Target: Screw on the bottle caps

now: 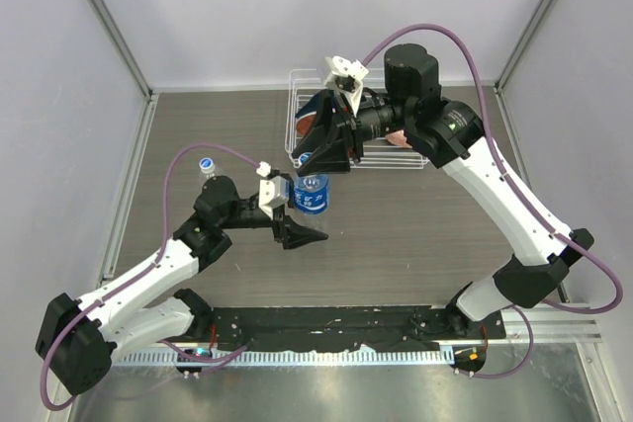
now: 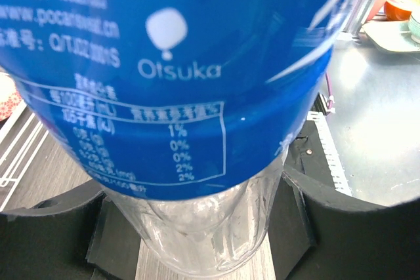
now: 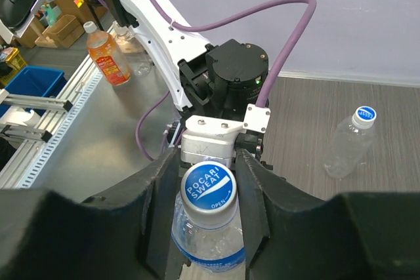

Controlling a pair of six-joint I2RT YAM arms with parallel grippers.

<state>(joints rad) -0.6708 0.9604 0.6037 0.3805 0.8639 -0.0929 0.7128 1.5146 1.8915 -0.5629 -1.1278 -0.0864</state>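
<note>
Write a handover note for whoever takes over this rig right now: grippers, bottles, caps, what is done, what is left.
Left gripper: shut on the labelled bottle, holding it roughly upright mid-table.
Right gripper: closed around the blue cap on that bottle's neck; its fingers look to touch both sides.
Plain bottle: on the table beside the left arm, with its own cap on. Tightness cannot be judged.
Done: both caps sit on their bottles.
Left: twist the gripped cap tight, release, then check the plain bottle's cap.
</note>
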